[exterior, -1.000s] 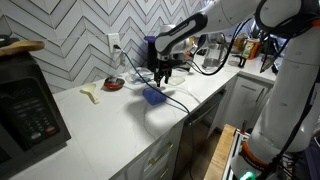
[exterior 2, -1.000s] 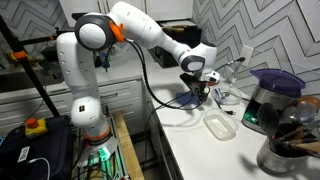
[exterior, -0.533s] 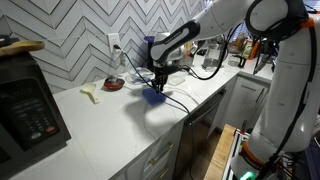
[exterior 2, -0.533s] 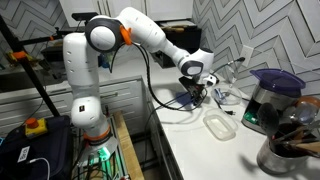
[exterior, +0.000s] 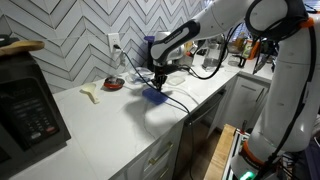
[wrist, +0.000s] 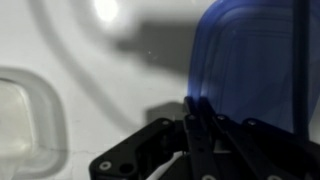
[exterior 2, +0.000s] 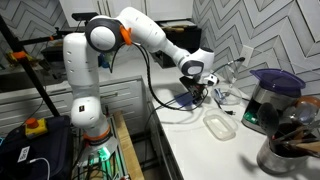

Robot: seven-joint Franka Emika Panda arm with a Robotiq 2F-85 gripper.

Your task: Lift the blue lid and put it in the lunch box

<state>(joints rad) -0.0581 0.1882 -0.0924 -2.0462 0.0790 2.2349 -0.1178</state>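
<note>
The blue lid (exterior: 152, 95) lies on the white counter, a thin translucent blue sheet that fills the upper right of the wrist view (wrist: 250, 60). My gripper (exterior: 160, 80) stands straight down over it and is shut on the lid's edge (wrist: 200, 112), the dark fingers (wrist: 192, 125) pressed together with blue plastic between them. In an exterior view the gripper (exterior 2: 195, 88) sits on the lid (exterior 2: 187, 98). The lunch box (exterior 2: 219, 125), a pale shallow rectangle, rests a short way from the lid and shows at the left edge of the wrist view (wrist: 20, 120).
A black cable (exterior 2: 170, 108) trails over the counter beside the lid. A round red dish (exterior: 114, 84) and a yellowish object (exterior: 92, 92) sit near the tiled wall. A microwave (exterior: 30, 105) stands at one end, a dark coffee machine (exterior 2: 268, 98) and a utensil holder (exterior 2: 290, 145) at the other.
The gripper came down a little onto the blue lid and its fingers closed on the lid's edge. The lid and lunch box stay where they were.
</note>
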